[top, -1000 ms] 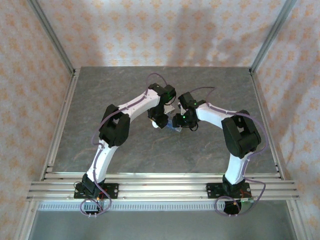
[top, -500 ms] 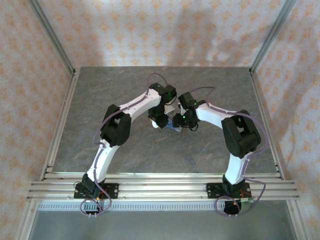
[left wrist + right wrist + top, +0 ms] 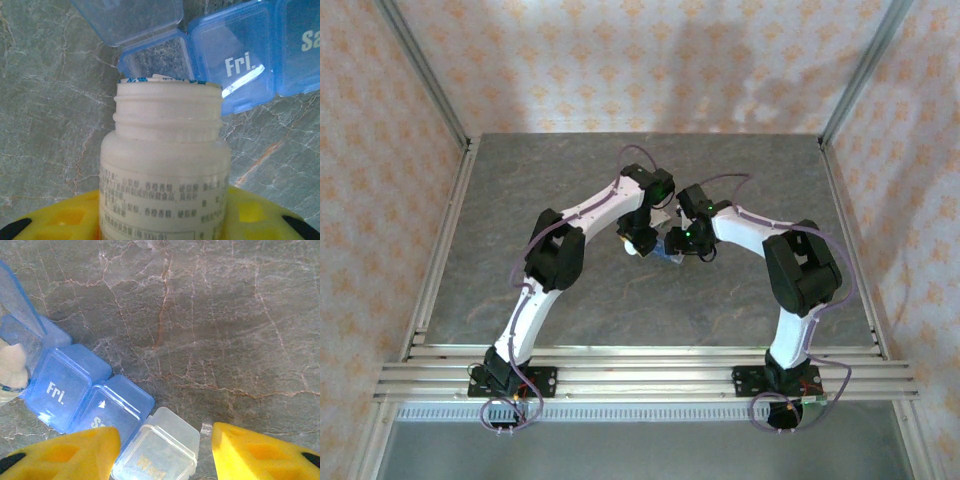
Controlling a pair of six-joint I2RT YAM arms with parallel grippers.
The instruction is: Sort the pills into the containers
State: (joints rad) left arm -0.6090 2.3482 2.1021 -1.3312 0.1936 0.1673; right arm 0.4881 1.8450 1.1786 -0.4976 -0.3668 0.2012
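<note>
The containers [image 3: 240,65] are a translucent blue pill box strip lying on the grey table; it also lies mid-table [image 3: 668,251] in the top view. Its end compartment [image 3: 160,55] is open, with the lid [image 3: 130,17] tipped up. The "Fri." compartment [image 3: 62,385] is closed. My left gripper [image 3: 162,220] is shut on a white, uncapped bottle [image 3: 165,150], whose mouth points at the open compartment. My right gripper [image 3: 165,450] is open and straddles a clear end compartment [image 3: 160,447], with a gap at the right finger [image 3: 255,452]. White pills are in view in the bottle's mouth.
Both arms meet over the middle of the grey marbled table [image 3: 570,180]. Aluminium rails [image 3: 640,370] run along the near edge and the sides. Patterned walls enclose the table on three sides.
The left arm's elbow and wrist have shifted slightly to the right. The right arm and the pill box have stayed put.
</note>
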